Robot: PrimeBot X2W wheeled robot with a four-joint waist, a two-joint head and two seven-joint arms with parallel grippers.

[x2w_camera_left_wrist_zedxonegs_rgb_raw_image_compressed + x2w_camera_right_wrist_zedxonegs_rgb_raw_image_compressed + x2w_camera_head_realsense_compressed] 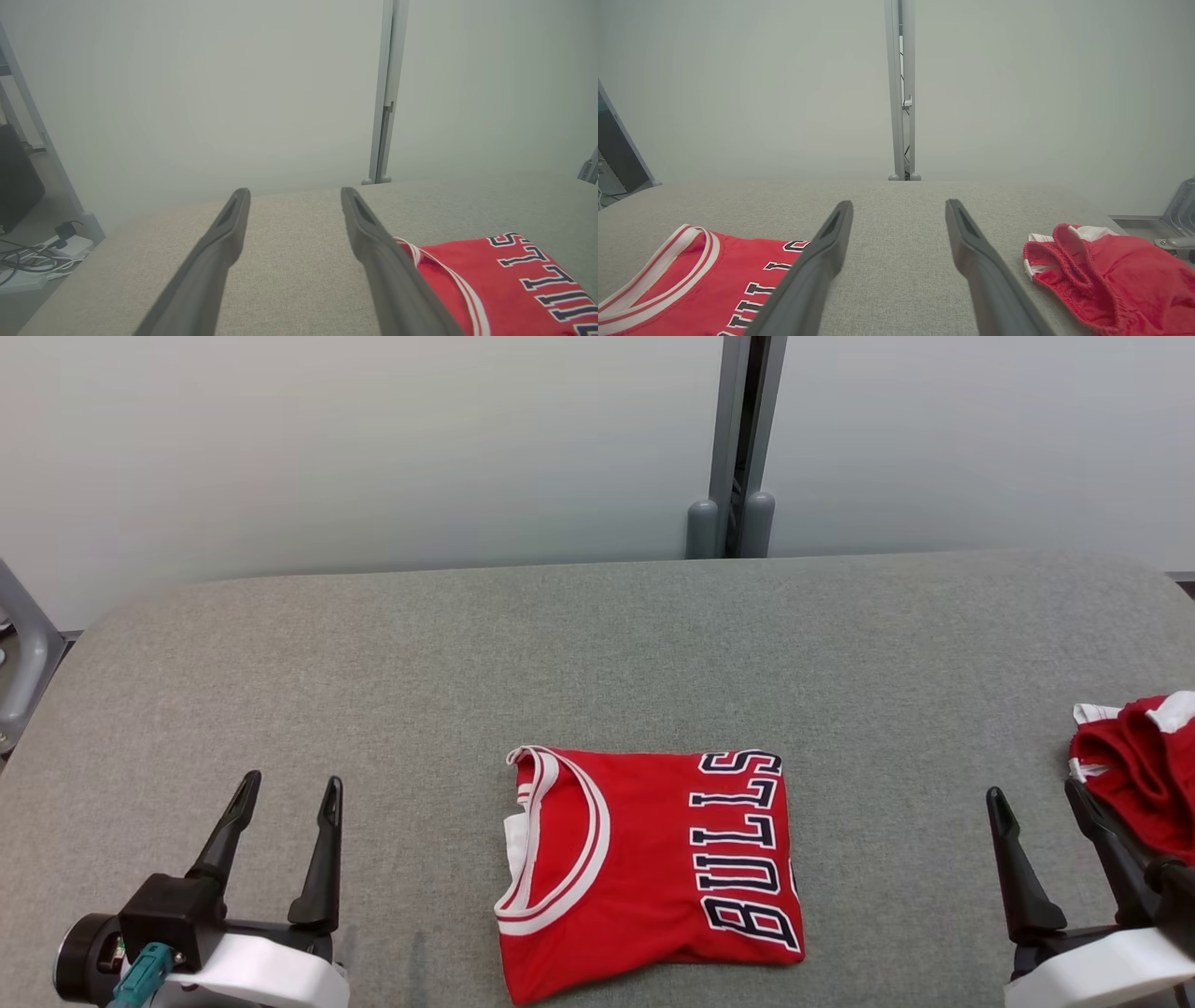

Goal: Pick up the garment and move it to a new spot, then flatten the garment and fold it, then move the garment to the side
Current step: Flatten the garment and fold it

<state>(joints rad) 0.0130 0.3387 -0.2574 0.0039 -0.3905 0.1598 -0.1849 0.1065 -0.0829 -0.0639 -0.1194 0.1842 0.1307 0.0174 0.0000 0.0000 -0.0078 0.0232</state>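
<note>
**Both grippers wide and empty, folded jersey between them**

The left gripper (291, 782) hangs well above the table at the near left with its two fingers spread wide and nothing between them. Its wrist view shows bare table between the fingers. The right gripper (1034, 791) mirrors it at the near right, just as wide and just as empty. Neither touches any cloth. Both look parked clear of the work, one on each flank, which leaves the middle free.

The jersey (644, 868) lies in that middle, near the front edge of the table (597, 644) and well apart from both grippers. It is folded into a compact, roughly square block. The collar (560, 840), trimmed in white with thin red stripes, faces the left gripper. The chest print faces the right one. By its tidy edges the folding looks done, so the step left would be carrying it to the side. With a gripper on each flank, either could reach an edge.

The print reads "BULLS" in dark letters outlined in white. It is turned sideways, running from the near edge toward the far one. A white label shows inside the collar, but it is too small to read.

A red bundle (1134, 765) with white trim lies crumpled at the table's right edge, just beside the right gripper's outer finger. Whether they touch I cannot tell. It may be another garment waiting its turn.

Behind the table stands a pale wall, with a grey post (742, 448) rising at the middle.
</note>
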